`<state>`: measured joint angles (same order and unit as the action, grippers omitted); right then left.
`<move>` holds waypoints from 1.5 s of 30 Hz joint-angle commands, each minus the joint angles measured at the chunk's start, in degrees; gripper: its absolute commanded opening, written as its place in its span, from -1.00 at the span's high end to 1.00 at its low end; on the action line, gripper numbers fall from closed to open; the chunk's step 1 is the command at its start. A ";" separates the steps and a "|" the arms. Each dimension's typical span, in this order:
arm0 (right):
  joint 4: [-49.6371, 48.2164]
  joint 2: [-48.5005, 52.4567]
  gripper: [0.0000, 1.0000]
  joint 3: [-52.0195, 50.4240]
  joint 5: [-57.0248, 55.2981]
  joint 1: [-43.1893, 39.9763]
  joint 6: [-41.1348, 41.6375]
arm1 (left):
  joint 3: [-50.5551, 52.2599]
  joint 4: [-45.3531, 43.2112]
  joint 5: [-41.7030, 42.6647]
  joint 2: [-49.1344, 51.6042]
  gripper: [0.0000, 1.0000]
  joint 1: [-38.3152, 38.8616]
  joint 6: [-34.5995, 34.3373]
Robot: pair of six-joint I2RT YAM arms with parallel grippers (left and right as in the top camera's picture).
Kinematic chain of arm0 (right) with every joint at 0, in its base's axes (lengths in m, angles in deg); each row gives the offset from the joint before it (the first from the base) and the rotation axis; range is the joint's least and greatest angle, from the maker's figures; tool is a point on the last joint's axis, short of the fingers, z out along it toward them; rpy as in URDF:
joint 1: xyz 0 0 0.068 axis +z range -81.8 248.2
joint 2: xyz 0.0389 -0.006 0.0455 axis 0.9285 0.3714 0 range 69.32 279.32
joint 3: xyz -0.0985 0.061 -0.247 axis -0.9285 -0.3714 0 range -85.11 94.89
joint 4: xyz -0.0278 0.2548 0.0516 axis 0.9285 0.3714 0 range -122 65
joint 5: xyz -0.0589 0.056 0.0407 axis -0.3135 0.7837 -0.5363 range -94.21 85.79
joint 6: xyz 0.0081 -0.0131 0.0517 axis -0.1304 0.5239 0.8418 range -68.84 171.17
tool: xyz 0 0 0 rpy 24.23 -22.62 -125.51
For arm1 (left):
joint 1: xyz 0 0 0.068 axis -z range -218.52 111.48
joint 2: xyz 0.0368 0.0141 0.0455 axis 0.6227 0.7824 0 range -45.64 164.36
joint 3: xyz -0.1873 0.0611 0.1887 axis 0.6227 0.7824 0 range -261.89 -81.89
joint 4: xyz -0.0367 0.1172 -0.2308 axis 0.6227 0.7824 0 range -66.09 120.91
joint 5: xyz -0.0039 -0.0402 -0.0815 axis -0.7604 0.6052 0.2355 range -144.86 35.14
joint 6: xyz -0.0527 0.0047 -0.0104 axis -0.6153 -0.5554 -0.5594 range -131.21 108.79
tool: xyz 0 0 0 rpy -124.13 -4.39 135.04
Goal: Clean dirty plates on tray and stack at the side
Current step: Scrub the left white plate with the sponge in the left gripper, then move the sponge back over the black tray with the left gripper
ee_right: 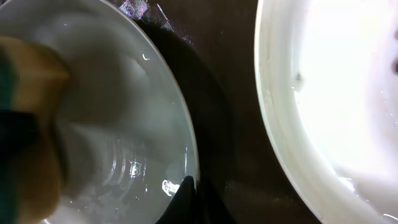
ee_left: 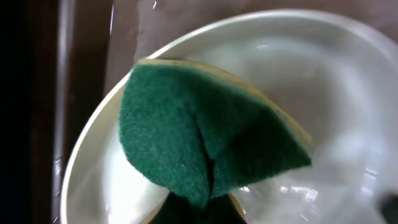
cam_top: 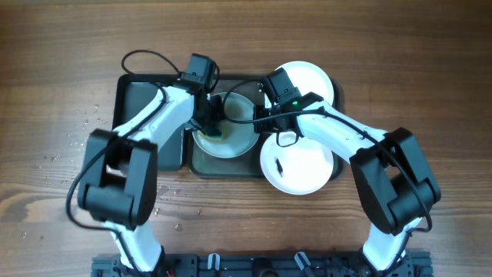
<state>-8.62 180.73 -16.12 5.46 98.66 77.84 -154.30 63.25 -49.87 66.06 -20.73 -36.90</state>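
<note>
A white plate lies in the left half of the dark tray. My left gripper is shut on a folded green-and-yellow sponge that presses on this plate; the sponge hides its fingertips. At the plate's right rim my right gripper is shut, one finger inside and one outside. In the overhead view that gripper sits between the plates. A second plate rests at the tray's far right. A third plate with a small dark smear lies near right, overhanging the tray's front edge.
A darker, narrower tray lies left of the wiped plate, under my left arm. Water drops speckle the wooden table to the left. Dark tray floor separates the held plate from the neighbouring plate.
</note>
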 commanded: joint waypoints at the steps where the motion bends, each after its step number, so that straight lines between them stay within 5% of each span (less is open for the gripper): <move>1: -0.20 -1.01 0.91 -0.11 1.14 0.28 -1.25 | 0.46 -0.59 -1.81 4.22 0.92 1.16 -3.52; 13: -0.20 -1.01 0.91 -0.11 1.14 0.33 -1.20 | 0.44 -4.26 21.35 6.16 0.92 6.93 -3.10; 27: -0.22 -1.01 0.91 -0.11 1.11 0.35 -1.20 | -0.70 -5.70 24.57 -3.72 0.92 0.35 -1.68; 36: -0.04 -1.01 0.91 -0.11 1.11 0.35 -1.20 | -0.70 1.64 11.65 -20.04 0.92 -10.05 -1.55; 45: 0.70 -1.01 0.60 -0.13 1.11 0.35 -1.18 | -0.68 13.20 -5.31 -24.24 0.92 -20.37 1.60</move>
<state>-8.27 180.73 -16.27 5.72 98.66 77.16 -154.82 74.55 -46.41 42.48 -37.96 -38.25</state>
